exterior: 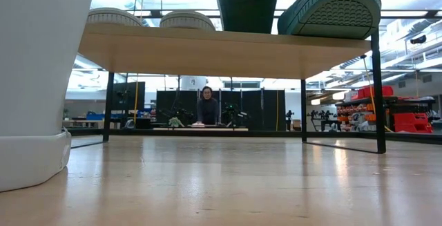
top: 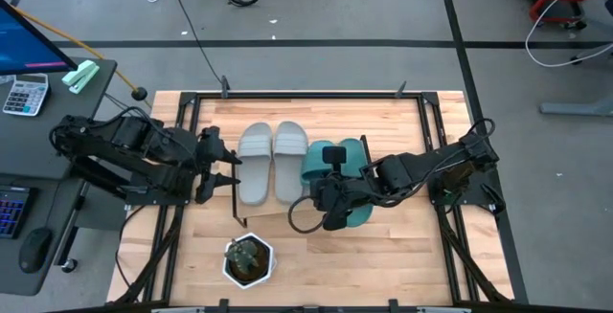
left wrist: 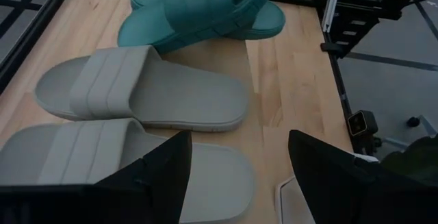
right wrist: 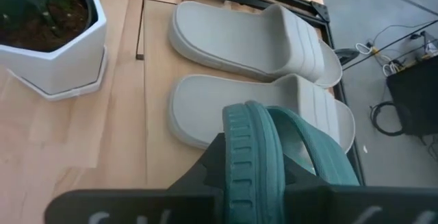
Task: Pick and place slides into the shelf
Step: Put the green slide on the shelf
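On the wooden table (top: pixel 402 246), the shelf (exterior: pixel 221 50) spans the centre, carrying 2 grey slides (top: pixel 272 163) side by side toward 9 o'clock and 1 teal slide (top: pixel 319 158) at the 3 o'clock end. Over the gap between the grey pair and the placed teal slide, the right gripper (top: pixel 337 208) is clamped on the second teal slide (right wrist: pixel 263 162), held sole down but tilted, its long axis running 12 to 6 like its neighbours. The free slot appears to lie directly beneath, so lowering and flattening it looks like the next move. The left gripper (top: pixel 222 165), fingers spread and empty, waits at 9 o'clock beside the grey pair. A potted plant (top: pixel 248 260) sits at 6 o'clock.
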You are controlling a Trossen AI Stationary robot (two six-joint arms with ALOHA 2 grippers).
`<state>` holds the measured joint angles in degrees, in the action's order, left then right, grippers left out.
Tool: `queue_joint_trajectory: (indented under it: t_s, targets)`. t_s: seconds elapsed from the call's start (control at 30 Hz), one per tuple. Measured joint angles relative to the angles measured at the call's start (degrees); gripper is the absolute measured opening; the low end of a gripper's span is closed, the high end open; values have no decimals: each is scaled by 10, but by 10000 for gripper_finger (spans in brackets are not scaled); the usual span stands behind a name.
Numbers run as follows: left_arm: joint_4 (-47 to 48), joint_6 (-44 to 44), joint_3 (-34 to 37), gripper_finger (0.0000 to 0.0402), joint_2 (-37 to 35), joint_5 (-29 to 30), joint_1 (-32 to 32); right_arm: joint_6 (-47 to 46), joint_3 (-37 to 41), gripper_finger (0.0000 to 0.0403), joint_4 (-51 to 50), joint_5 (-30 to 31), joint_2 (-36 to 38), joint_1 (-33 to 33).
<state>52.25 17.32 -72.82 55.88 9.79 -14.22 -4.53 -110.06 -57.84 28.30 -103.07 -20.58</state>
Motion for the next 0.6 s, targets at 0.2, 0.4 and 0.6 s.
queue_joint_trajectory:
  t_s: [0.2,0.4,0.6]
  targets:
    - [-1,0,0,244,0,1,0,-18,0,35,0,-8,0,1]
    - [-1,0,0,242,0,7,0,-35,0,39,-6,-34,0,0]
    - [-1,0,0,238,0,8,0,-44,0,43,-20,-51,0,1]
